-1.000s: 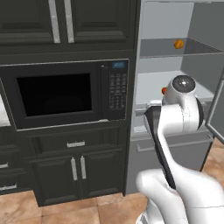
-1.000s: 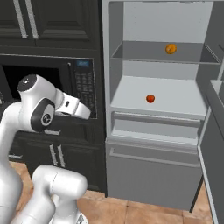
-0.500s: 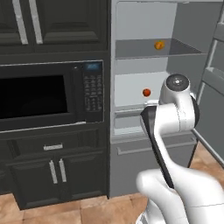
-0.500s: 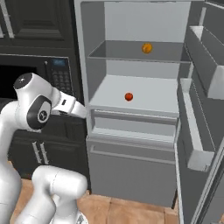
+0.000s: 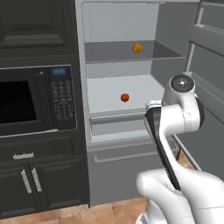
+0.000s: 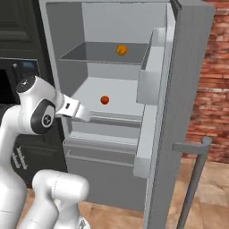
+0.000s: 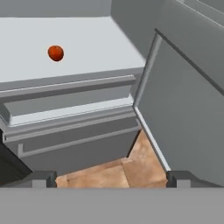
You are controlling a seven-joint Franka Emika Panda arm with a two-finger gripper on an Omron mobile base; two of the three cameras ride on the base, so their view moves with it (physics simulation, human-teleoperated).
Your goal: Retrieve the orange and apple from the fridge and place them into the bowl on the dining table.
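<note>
- The fridge [image 5: 175, 65] stands open, with pale grey shelves inside.
- The orange [image 5: 137, 47] sits on the top shelf [image 5: 109, 52].
- The apple [image 5: 125, 97] sits on the shelf below [image 5: 105, 94].

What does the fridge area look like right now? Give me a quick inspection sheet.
Surface: pale grey shelves inside the open fridge; tan tile floor below.
Job's things: orange on the upper shelf; apple on the lower shelf, both untouched.
Clutter: nothing seen.
Gripper: gripper open, empty, in front of the fridge, short of the apple.
Cables: nothing seen.
Surroundings: black microwave in dark cabinets left of the fridge; brick wall beyond the open door.
</note>
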